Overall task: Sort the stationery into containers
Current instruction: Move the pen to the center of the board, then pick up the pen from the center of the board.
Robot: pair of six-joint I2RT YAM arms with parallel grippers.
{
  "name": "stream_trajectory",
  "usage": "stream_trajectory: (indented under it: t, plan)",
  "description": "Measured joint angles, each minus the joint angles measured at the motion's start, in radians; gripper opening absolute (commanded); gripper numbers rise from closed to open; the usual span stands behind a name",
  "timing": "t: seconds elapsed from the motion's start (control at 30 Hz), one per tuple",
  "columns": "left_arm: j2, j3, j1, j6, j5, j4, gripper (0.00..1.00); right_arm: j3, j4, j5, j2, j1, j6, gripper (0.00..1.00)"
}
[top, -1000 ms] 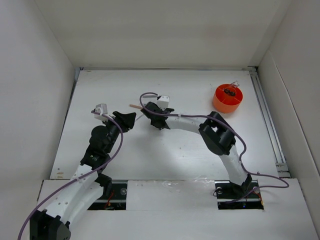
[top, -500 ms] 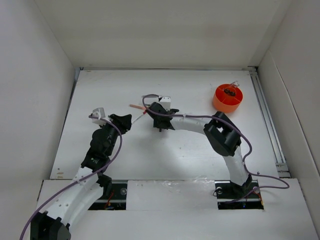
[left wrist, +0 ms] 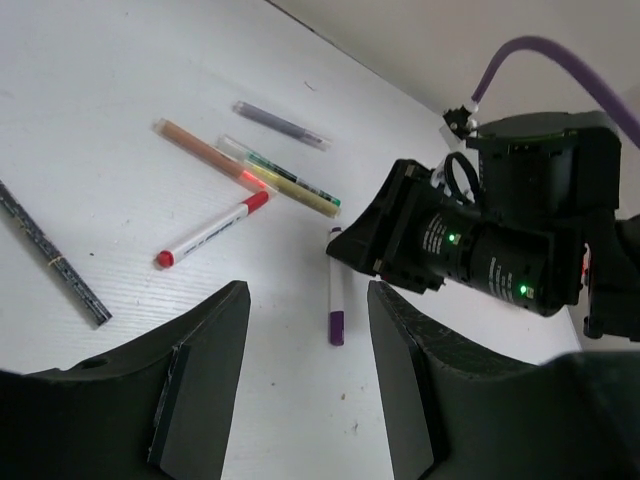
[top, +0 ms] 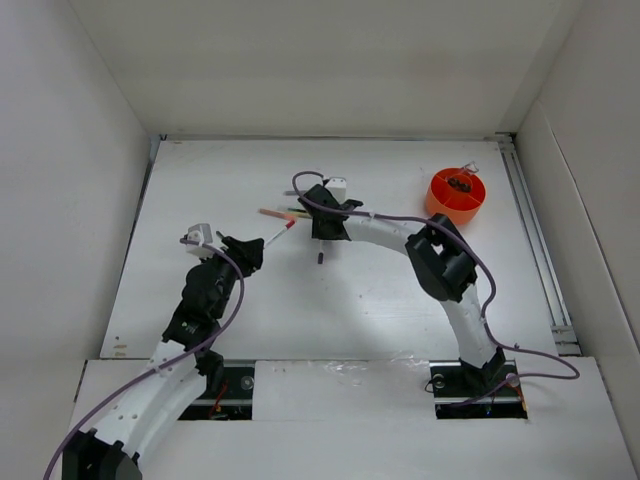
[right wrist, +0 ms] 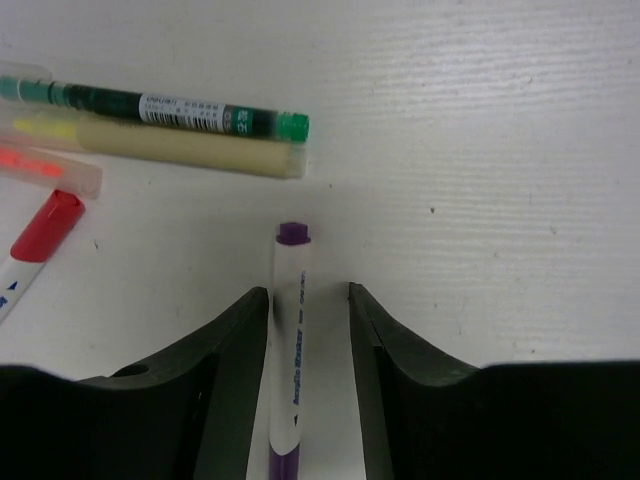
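Right wrist view: the right gripper (right wrist: 305,300) has its fingers apart, straddling a purple-capped pen (right wrist: 291,270) that lies on the table (right wrist: 480,200), not clamped. The right arm (top: 440,265) bends from the near right toward mid-table. The left gripper (left wrist: 308,300), also spread, holds nothing. The organiser (top: 442,212) stands far right.

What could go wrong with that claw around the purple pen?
The purple-capped pen lies nearer one finger of the right claw, so closing may skew it. The yellow marker just past its tip could get nudged. The orange organiser is far off; a weak grip might drop the pen.
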Motion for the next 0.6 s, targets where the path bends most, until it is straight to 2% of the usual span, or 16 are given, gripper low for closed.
stream_trajectory:
  t: [0.3, 0.6]
  plan:
    - [0.082, 0.0, 0.0, 0.012, 0.053, 0.015, 0.47, 0.109, -0.095, -0.029, 0.054, -0.023, -0.035, 0.37]
    - [0.089, 0.0, 0.0, 0.023, 0.082, 0.048, 0.49, 0.14, -0.157, -0.119, 0.057, -0.05, -0.047, 0.25]
